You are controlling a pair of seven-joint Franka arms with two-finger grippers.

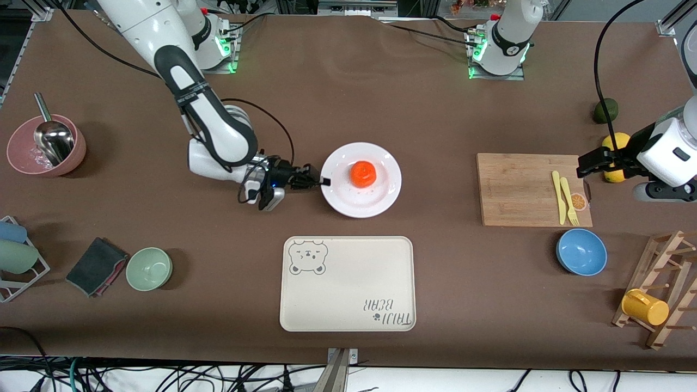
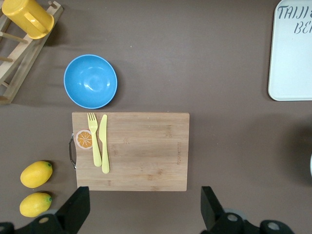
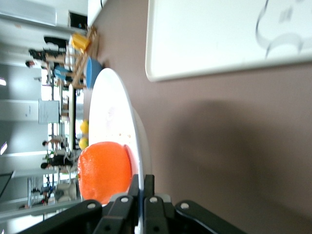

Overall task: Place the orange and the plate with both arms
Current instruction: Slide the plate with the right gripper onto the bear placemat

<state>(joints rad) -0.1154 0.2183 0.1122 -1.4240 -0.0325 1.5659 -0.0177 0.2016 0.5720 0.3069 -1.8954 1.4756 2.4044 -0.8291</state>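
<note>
Front view: orange (image 1: 364,172) sits on the plate (image 1: 381,201), which lies farther from the camera than the bear tray (image 1: 348,288). Right gripper (image 1: 325,182) pinches the plate's rim. Left gripper (image 2: 144,207) waits, fingers spread, above the cutting board (image 2: 141,146).

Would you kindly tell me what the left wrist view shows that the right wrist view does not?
Only the left wrist view shows the cutting board bearing a yellow fork and knife, and the open left end effector above it.

Only the right wrist view shows the orange sitting on the plate, with the right end effector shut on the plate's rim.

Both show the blue bowl, the two lemons, the yellow cup on its wooden rack, part of the cream tray and the brown table.
</note>
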